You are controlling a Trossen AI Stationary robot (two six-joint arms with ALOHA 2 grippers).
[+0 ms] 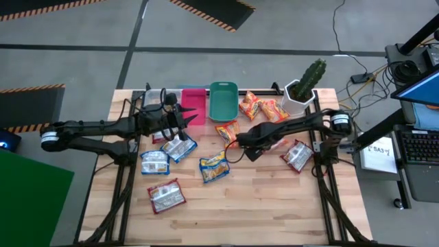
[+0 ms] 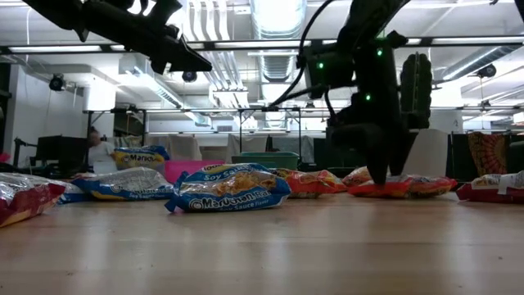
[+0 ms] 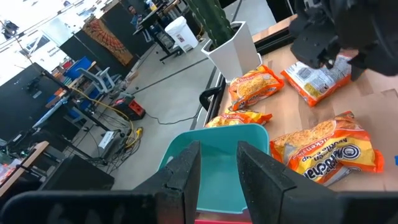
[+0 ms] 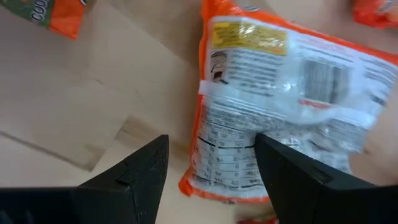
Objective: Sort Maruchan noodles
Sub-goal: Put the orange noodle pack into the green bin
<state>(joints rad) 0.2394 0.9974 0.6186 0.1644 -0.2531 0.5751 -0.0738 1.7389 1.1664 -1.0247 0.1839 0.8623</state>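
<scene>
1. An orange packet (image 4: 280,106), lying back-side up on the table (image 1: 274,206) near the middle of its far half, is being straddled by the right gripper (image 1: 241,142), whose fingers are being held wide with nothing gripped. In judgement, both fingers should be lowered past the packet's edges before being closed.
2. The left gripper (image 1: 194,116) is being held partly parted and empty high up near the pink bin at the far edge.
3. The packet's printed back is being shown in both wrist views; the bins' order only from above.

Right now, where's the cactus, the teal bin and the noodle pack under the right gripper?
cactus (image 1: 312,74): high view, on its green stem.
teal bin (image 1: 223,101): high view, on its floor.
orange pack (image 4: 273,112): right wrist view, on its printed back.
</scene>
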